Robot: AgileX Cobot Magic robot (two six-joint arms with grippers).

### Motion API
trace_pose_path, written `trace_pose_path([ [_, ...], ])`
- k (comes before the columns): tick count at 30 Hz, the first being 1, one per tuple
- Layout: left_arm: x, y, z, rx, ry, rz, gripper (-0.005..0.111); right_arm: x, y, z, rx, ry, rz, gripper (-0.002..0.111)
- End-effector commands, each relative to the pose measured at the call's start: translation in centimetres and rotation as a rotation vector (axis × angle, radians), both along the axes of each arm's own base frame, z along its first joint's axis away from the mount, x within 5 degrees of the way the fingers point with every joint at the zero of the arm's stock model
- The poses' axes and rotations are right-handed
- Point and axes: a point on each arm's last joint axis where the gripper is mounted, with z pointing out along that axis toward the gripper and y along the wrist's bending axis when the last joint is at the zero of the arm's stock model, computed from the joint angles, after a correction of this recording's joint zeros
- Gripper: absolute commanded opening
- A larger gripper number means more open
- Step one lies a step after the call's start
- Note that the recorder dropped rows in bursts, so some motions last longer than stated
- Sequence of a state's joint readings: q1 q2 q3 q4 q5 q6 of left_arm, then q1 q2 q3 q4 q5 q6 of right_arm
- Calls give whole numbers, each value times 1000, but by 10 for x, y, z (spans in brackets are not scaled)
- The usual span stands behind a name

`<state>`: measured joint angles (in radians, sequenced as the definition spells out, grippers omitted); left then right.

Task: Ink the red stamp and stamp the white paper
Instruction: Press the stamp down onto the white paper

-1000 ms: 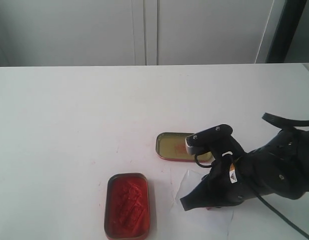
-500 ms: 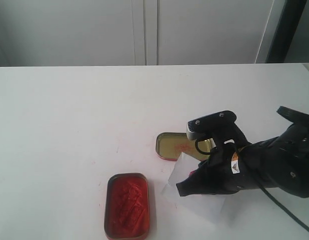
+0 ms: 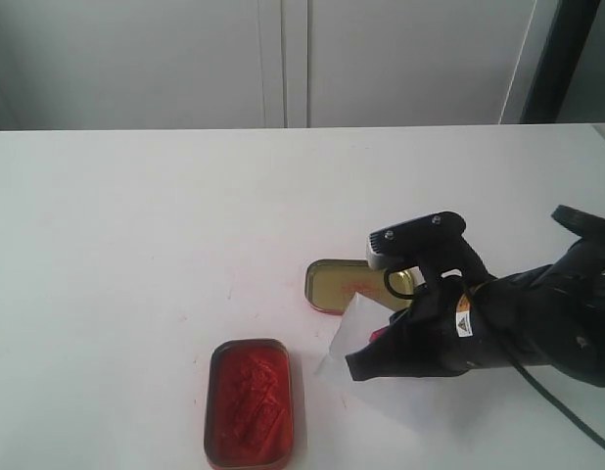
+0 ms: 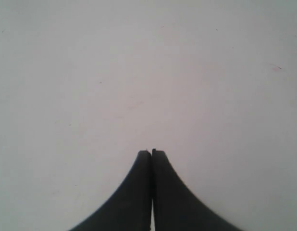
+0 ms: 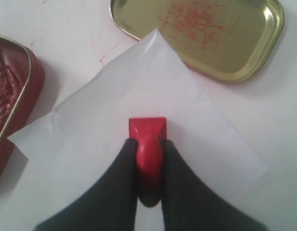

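1. Exterior: the right claw [image 3: 361,364] is low over the white paper [image 3: 344,338], which is lifted off the table, stuck to the stamp.
2. Left wrist: the left claw [image 4: 151,153] is pinched together and empty, above the bare surface [image 4: 148,72].
3. Right wrist: the right claw clamps the red stamp [image 5: 147,131] by its handle, with the stamp's base on the paper.

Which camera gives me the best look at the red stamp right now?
The right wrist view: the red stamp is in plain sight, base and handle, held by the right gripper with the white paper behind it. The exterior view shows only a red sliver beside the arm; the left wrist view shows none of it.
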<state>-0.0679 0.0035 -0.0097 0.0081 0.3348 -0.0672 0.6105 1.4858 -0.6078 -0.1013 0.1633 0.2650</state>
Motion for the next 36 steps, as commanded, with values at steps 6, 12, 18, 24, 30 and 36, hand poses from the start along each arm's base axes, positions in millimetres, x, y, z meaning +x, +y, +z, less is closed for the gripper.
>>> trace_pose_path([
  [6,-1,0,-4,-1,23,1,0,1,0,-1,1,-21,16,0],
  [12,-1,0,-4,-1,23,1,0,0,-1,-7,-32,-7,43,0],
  [18,-1,0,-4,-1,23,1,0,2,1,-9,-27,3,29,0],
  [24,-1,0,-4,-1,23,1,0,2,0,-11,-60,41,28,0],
  [30,-1,0,-4,-1,23,1,0,4,3,-9,-16,-27,46,0],
  [36,-1,0,-4,-1,23,1,0,6,4,-8,-37,-6,47,0],
])
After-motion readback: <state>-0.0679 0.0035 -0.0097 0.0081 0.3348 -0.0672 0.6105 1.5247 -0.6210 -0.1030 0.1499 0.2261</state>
